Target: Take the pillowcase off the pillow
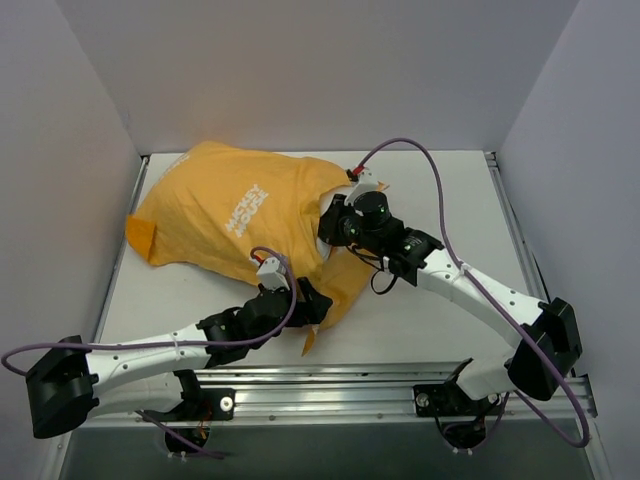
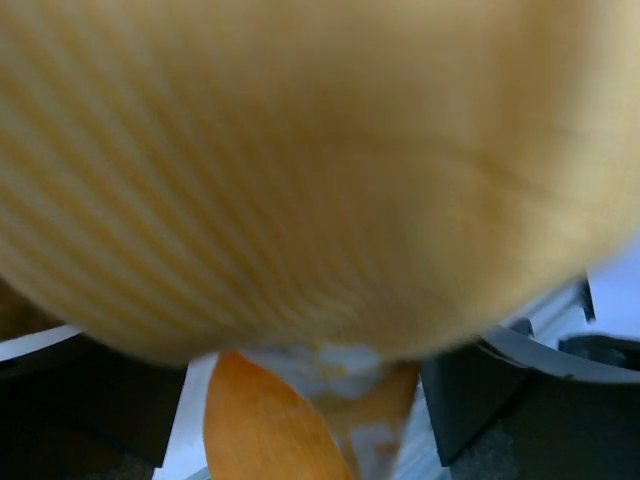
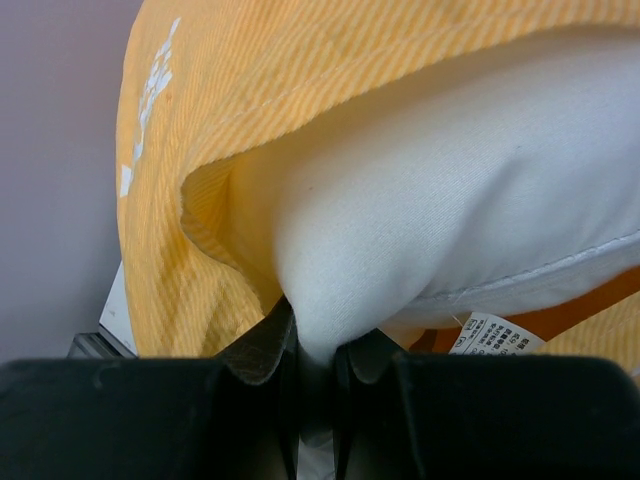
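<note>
At the left of the bench (image 1: 430, 320), orange pillowcase (image 1: 230, 215) over white pillow (image 3: 450, 200), right jaws clamped on pillow corner, left jaws buried in pillowcase, opening cannot be told

The pillowcase (image 1: 230, 215) lies on the left rear part of the bench (image 1: 450, 310), with its open end toward the middle. The pillow (image 3: 450, 200) sits inside it, one corner sticking out of the opening. The right end effector (image 1: 338, 228) is at that opening, its jaws closed on the protruding corner. The left end effector (image 1: 308, 305) is against the pillowcase's near edge, in front of the right one and slightly to its left.
</note>
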`<state>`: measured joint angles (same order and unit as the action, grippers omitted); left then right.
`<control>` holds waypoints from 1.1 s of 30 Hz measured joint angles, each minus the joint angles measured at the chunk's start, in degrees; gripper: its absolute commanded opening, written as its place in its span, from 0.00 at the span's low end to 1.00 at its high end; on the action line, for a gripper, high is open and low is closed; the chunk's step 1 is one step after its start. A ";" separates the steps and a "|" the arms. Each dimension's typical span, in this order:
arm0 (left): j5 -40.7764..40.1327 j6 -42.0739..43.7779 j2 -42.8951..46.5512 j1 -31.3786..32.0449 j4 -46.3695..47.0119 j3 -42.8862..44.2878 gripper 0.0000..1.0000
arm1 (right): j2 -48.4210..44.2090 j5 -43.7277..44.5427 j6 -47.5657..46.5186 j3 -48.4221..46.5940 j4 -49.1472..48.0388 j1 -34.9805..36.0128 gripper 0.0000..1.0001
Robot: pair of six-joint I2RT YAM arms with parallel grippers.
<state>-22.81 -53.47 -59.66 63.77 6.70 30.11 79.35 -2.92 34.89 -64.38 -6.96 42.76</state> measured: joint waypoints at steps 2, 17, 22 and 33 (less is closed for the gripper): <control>-2.47 -1.03 -1.97 0.00 -0.22 0.04 0.75 | 0.04 0.02 0.11 0.00 0.00 0.26 0.00; -20.41 -15.30 11.43 -2.21 -10.80 -2.60 0.02 | -7.15 -5.18 0.96 0.22 7.87 -1.70 0.00; -19.87 -19.04 12.55 -3.15 -11.43 -4.24 0.03 | -13.44 -9.49 0.52 0.20 14.10 -4.22 0.00; -19.87 -26.99 -3.58 -5.01 -15.15 1.18 0.04 | -13.90 -17.25 0.00 -2.36 19.69 -5.62 0.00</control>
<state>-42.68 -80.47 -63.24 58.76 -8.45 31.29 65.45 -20.16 34.89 -66.74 12.73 37.15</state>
